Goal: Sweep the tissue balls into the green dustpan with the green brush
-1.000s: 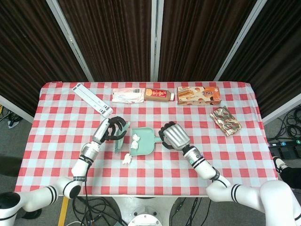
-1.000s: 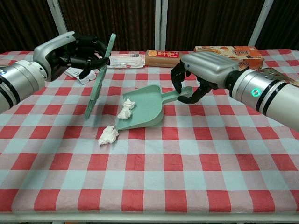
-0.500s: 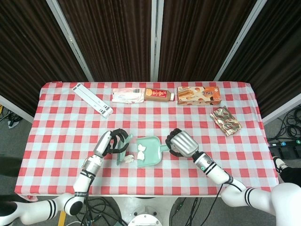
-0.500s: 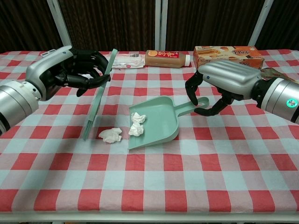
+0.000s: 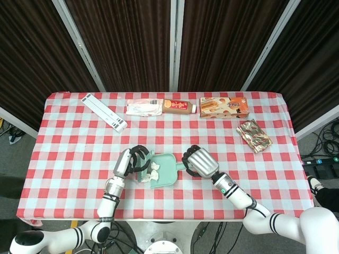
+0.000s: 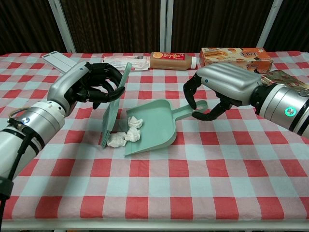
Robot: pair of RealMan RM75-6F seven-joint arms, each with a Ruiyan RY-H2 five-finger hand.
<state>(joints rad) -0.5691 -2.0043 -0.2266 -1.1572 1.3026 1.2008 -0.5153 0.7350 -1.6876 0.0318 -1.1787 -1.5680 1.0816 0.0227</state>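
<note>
There, at the mouth of the pale green plastic dustpan (image 6: pixel 153 122), lay three crumpled white tissue balls (image 6: pixel 126 135): one sat inside the pan near its left wall, one lay at the pan's open lip, and the third rested on the cloth just left of that lip. The flat green brush (image 6: pixel 115 104) stood tilted just left of the dustpan, its lower edge against the outermost tissue ball. The left hand (image 6: pixel 91 87) gripped the brush near its upper end, fingers curled round the blade. On the dustpan's other side the right hand (image 6: pixel 219 87) held the pan's handle, fingers wrapped round it.

The dustpan rested on the red-and-white checked tablecloth (image 6: pixel 193 183), near the middle of the table. Well beyond the dustpan, along the far edge, lay a brown bottle with a white cap (image 5: pixel 179 106), with an orange rectangular snack box (image 5: pixel 224 107) to its right and a white plastic packet (image 5: pixel 143 108) to its left. Farther left lay a long white strip (image 5: pixel 104 112), and to the far right of the dustpan a shiny crinkled foil packet (image 5: pixel 254 135)
</note>
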